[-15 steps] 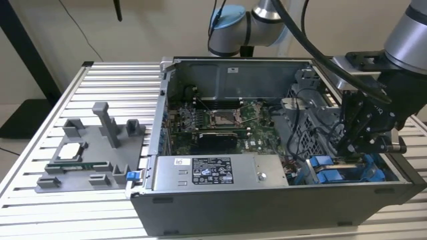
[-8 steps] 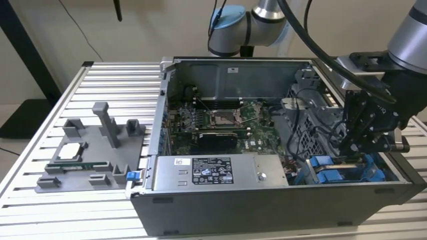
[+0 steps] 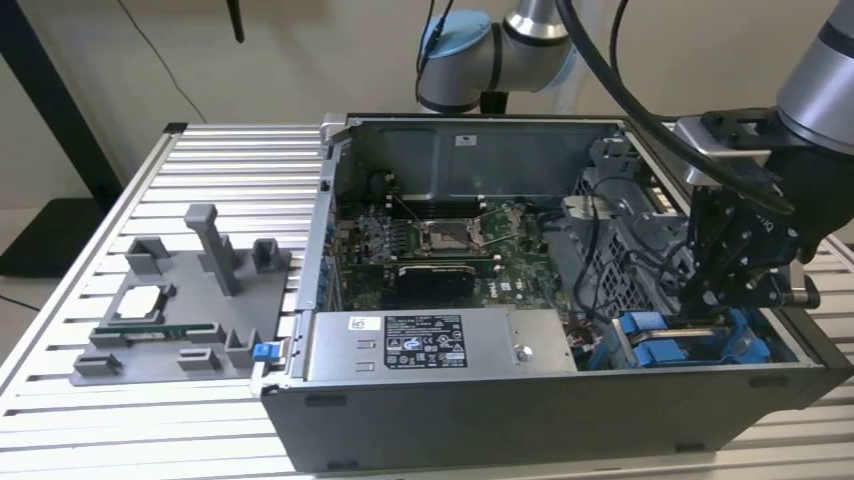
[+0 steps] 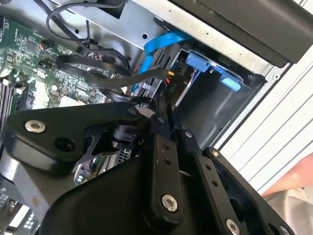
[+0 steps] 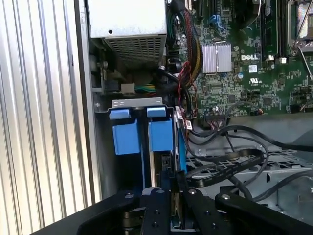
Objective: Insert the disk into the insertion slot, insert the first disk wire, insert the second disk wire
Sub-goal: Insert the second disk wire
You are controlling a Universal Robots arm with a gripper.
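tool (image 3: 703, 312): I have it low in the right part of the exterior frame, down inside the open computer case (image 3: 441, 420), at the blue carriers; jaws look pinched together on something thin and dark, what exactly I can't tell.
disk (image 5: 164, 147): centre-left of the first wrist view, standing on edge in its blue carrier, already seated in the bay beside a second blue carrier (image 5: 125, 134).
insertion slot (image 5: 137, 104): grey metal cage edge above the blue tabs, occupied.
wires: blue flat cable (image 4: 161, 41) upper centre of the second wrist view, black cables (image 5: 230, 161) looping near the disk; whether either is plugged, can't tell.
handling, disk: my guess is stiff, fairly heavy, shock-sensitive; I'd hold the plastic carrier edges, not the label face.
handling, wires: floppy, light, connector is the rigid bit; I'd pinch the plug body, not the cable.
counter (image 3: 200, 180): ribbed metal, grey fixture tray (image 3: 187, 300) at left.
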